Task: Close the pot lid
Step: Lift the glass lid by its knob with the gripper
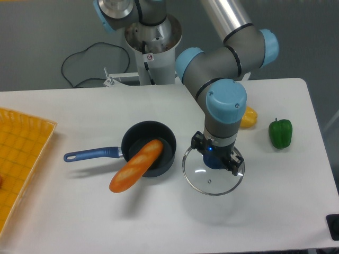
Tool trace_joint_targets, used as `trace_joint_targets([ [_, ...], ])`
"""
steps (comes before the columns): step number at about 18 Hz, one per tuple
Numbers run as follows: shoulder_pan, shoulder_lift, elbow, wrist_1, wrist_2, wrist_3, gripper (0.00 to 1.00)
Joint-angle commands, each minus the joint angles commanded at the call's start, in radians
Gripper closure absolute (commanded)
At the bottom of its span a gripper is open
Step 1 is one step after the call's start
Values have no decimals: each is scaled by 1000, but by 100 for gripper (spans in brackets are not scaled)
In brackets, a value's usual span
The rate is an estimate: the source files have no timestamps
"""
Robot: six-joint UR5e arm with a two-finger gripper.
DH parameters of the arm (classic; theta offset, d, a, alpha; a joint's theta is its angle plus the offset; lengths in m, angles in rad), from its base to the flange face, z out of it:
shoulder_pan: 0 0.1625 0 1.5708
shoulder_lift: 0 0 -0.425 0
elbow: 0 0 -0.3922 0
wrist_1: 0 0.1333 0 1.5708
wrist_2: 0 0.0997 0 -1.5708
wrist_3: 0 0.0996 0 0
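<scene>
Right now the gripper (pixel 214 159) is sitting directly over the lid (pixel 213 177), its fingers pinching the blue knob. That stance probably suits holding the lid by its centre. The lid is hanging in the air, just right of the pot (pixel 149 148), apart from it. The pot's handle is pointing left, its long axis running roughly sideways. A bread roll (pixel 136 165) is leaning out over the pot's rim, likely obstructing a clean close.
</scene>
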Motion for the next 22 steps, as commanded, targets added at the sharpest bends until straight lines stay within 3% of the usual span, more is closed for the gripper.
trace_joint_targets([
  [8,2,20,-18,0,-9,-2,59],
  [12,0,51,-64,3,-14,-11,59],
  [22,5,161,-207,12,-227,-52,59],
])
